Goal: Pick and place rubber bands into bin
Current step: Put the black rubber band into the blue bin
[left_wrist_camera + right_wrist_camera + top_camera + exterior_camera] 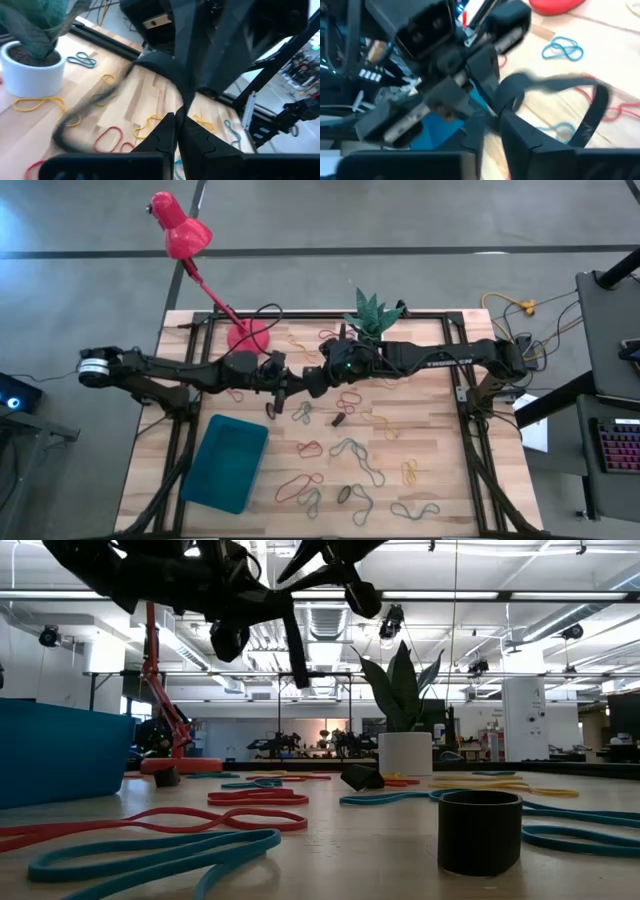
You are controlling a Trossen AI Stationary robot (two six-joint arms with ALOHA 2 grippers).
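a dark rubber band (pixel 555 85) hangs in mid-air at table centre, handed between arms. left gripper (pixel 176 131) is clamped tight on it; right gripper (pixel 487 122) shows a narrow gap, though whether it grips the band is blurred. bin (pixel 226 463) sits at seven o'clock. risk, i'd say: stretched between both, the band snaps free and flies. other rubber bands (pixel 310 448) litter the wooden table (pixel 430 440), from twelve through five o'clock; a big workshop lies beyond.

Both arms meet mid-table; rubber bands (pixel 350 448) scattered; bin (pixel 226 462) apparently empty, front-left.
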